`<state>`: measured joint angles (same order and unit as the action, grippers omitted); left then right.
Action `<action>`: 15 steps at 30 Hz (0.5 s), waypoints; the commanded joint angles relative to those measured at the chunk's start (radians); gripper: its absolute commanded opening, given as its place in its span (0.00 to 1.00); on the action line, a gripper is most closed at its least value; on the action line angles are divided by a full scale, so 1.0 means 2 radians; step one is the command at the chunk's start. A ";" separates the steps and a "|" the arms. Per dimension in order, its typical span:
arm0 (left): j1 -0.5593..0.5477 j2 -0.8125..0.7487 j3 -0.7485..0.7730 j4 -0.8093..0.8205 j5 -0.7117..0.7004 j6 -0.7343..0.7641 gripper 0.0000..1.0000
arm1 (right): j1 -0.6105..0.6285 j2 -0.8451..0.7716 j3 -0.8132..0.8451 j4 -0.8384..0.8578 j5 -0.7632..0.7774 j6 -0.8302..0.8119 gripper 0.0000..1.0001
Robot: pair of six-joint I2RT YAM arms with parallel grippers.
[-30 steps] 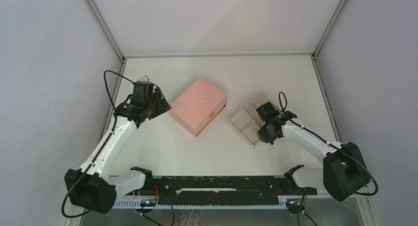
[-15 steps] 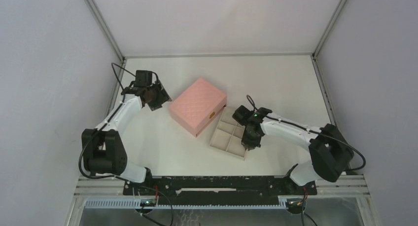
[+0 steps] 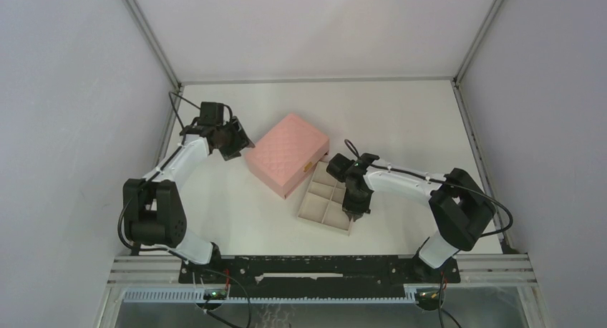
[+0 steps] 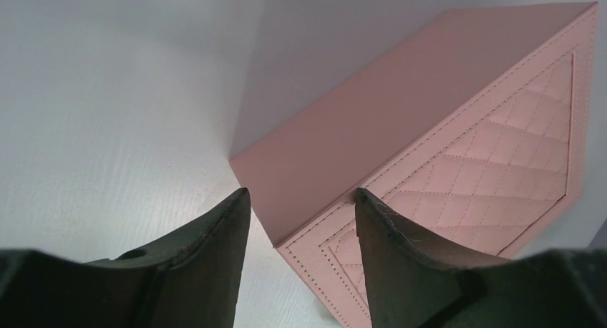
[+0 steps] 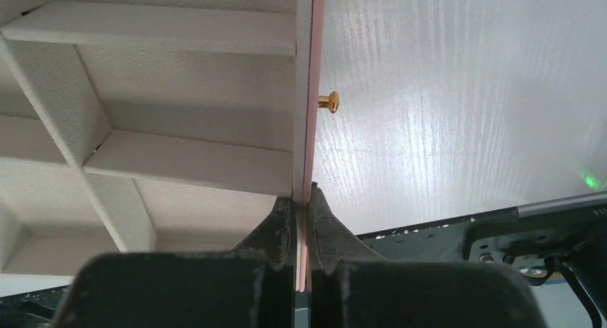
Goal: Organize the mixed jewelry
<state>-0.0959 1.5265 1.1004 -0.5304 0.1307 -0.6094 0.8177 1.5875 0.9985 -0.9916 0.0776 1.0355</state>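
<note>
Because the right tool (image 5: pixel 301 199) pinches only the thin wall of the tray (image 5: pixel 179 160), it may slip; the left tool (image 4: pixel 299 203) hangs open, empty, beside the pink box (image 4: pixel 444 120); no rings are visible.

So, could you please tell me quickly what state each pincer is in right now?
Left pincer: open, holding nothing, near a corner of the pink quilted box.
Right pincer: shut on the side wall of the beige compartmented tray.
</note>
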 commanded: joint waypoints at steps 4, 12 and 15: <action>0.000 0.012 -0.001 0.026 0.035 0.012 0.60 | -0.025 0.007 0.040 0.019 0.021 0.014 0.00; -0.001 0.004 -0.037 0.045 0.052 0.003 0.61 | -0.048 0.006 0.052 0.039 0.014 0.026 0.00; -0.007 0.001 -0.045 0.047 0.051 0.003 0.61 | -0.039 0.005 0.061 0.045 0.026 0.014 0.00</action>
<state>-0.0952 1.5368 1.0534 -0.4229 0.2173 -0.6136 0.7246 1.6089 1.0481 -0.9852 0.0891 1.0637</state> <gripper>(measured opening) 0.607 0.029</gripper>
